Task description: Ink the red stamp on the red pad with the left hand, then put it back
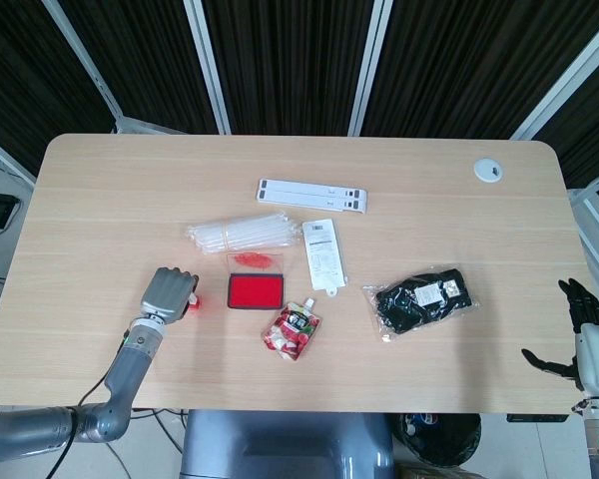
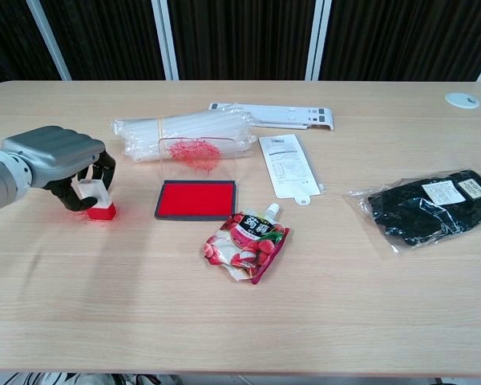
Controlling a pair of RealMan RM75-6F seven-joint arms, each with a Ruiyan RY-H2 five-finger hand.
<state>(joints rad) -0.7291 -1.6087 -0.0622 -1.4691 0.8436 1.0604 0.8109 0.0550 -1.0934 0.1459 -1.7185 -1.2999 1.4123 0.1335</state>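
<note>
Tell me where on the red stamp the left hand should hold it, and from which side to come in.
Hold the clear upper block of the red stamp, from the left side, fingers on opposite sides. It stands upright on the table with its red base down, so its top and sides are free. The left hand already wraps it this way.

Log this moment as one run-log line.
left hand: grips stamp on table, left of pad | right hand: idle, open, off table edge | inking: not yet

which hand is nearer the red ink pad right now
Left. The left hand grips the red stamp just beside the red ink pad; the right hand hangs by the table's right edge, well away.
</note>
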